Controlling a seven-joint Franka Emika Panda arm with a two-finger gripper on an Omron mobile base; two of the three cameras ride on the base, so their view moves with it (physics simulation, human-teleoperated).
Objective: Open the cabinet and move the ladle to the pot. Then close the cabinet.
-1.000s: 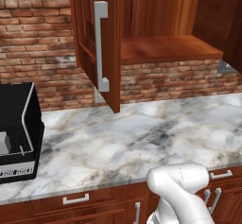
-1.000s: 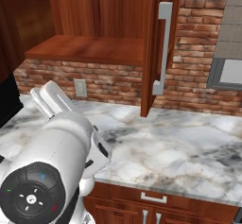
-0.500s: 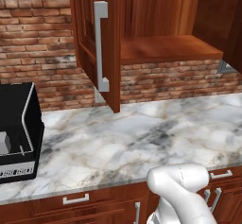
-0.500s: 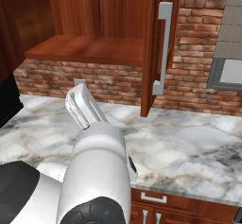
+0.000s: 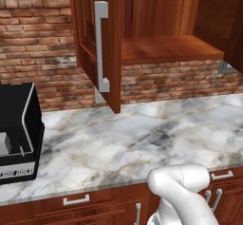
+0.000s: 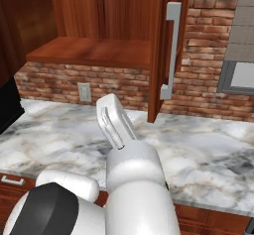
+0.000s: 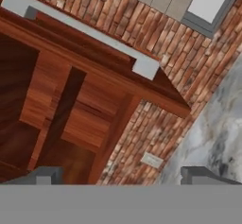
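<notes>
The cabinet (image 5: pixel 156 34) hangs on the brick wall (image 5: pixel 38 39) above the marble surface (image 5: pixel 142 138), both doors swung wide, its shelf bare as far as the views reach; no ladle or pot can be made out. The tool (image 7: pixel 124 175) stands wide and holds nothing, facing the right door's bar handle (image 6: pixel 170 50). That rigid, hinged door should swing lightly; its long silver handle looks the best hold. A black appliance (image 5: pixel 16 134) sits at the left.

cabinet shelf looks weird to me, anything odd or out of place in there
The cabinet stands with both doors swung open, and the visible part of its lower shelf carries no ladle. Nothing looks spilled, askew or damaged on the marble counter.
</notes>
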